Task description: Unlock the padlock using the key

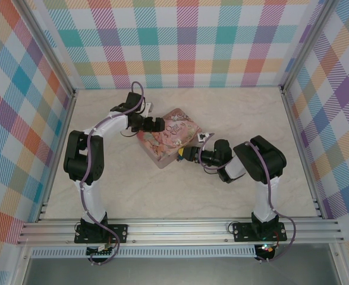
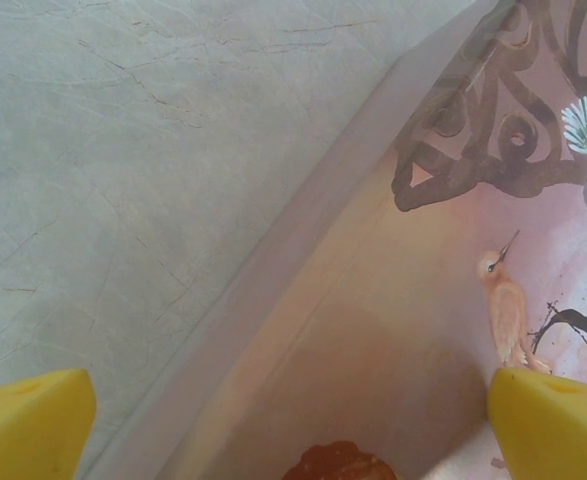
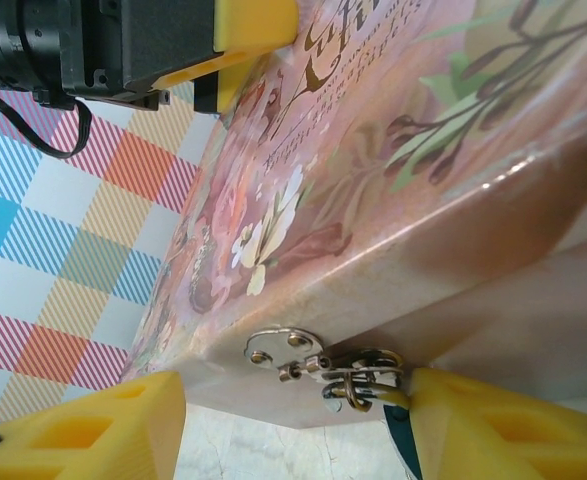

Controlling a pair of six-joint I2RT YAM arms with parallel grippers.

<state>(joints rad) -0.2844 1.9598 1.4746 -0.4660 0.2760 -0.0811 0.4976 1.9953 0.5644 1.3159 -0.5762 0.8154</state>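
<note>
The pink illustrated tin lies mid-table. In the right wrist view its silver hasp sits on the near side wall. The padlock hangs from it, with a thin silvery shackle and a sliver of teal body tucked against my right finger. My right gripper is open, its yellow fingers wide either side of the hasp; it is at the tin's lower right edge. My left gripper is open over the tin's far left edge, one finger above the table and one above the lid. I cannot make out the key.
Marbled beige tabletop surrounds the tin, with free room at the back and right. Chequered walls and metal rails enclose the cell. The left gripper's black body sits at the tin's far end in the right wrist view.
</note>
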